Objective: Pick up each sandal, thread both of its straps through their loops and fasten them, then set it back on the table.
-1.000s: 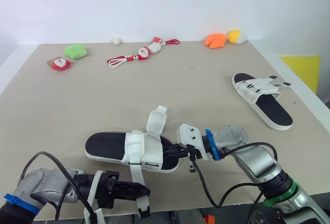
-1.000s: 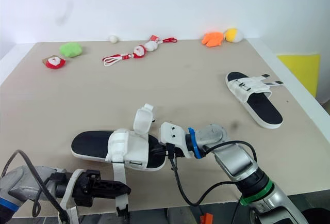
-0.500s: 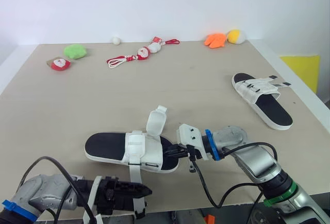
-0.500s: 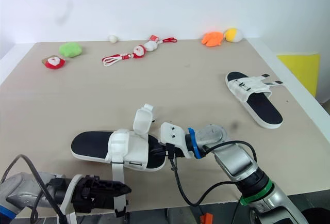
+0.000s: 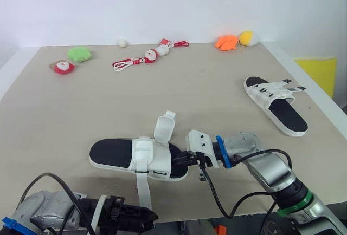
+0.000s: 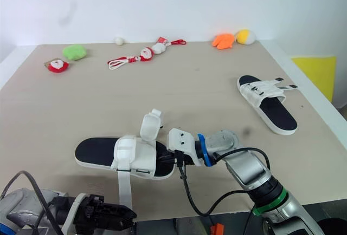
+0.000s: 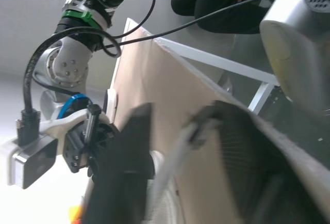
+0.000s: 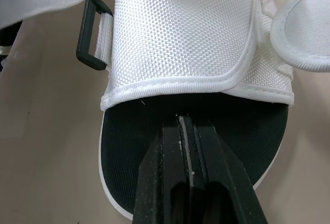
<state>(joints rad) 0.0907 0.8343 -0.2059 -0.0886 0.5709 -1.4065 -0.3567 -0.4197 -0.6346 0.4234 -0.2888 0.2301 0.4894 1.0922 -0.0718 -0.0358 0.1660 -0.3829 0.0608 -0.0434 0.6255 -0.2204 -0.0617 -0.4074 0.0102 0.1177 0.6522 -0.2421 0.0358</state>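
Observation:
The near sandal [image 5: 116,156], black sole with white straps, lies at the table's front centre. One strap flap [image 5: 164,126] stands up; the other strap [image 5: 143,189] trails toward the front edge. My right gripper [image 5: 181,161] is shut and rests on top of the sandal's insole at its right end. My left gripper [image 5: 146,220] sits low at the front edge, just under that strap's end. In the left wrist view its fingers [image 7: 126,172] stand apart with the white strap [image 7: 175,154] between them. A second sandal [image 5: 276,105] lies at the far right.
Along the back edge sit a green plush [image 5: 79,53], a red-white plush [image 5: 64,67], a red cord with small figures [image 5: 149,56], a white ball [image 5: 122,42], and orange [image 5: 226,41] and yellow [image 5: 249,38] plushes. A yellow panel [image 5: 320,72] lies beyond the right edge.
My left gripper has sunk toward the table's front edge and now sits under the trailing strap's end. The near sandal and right gripper have stayed put.

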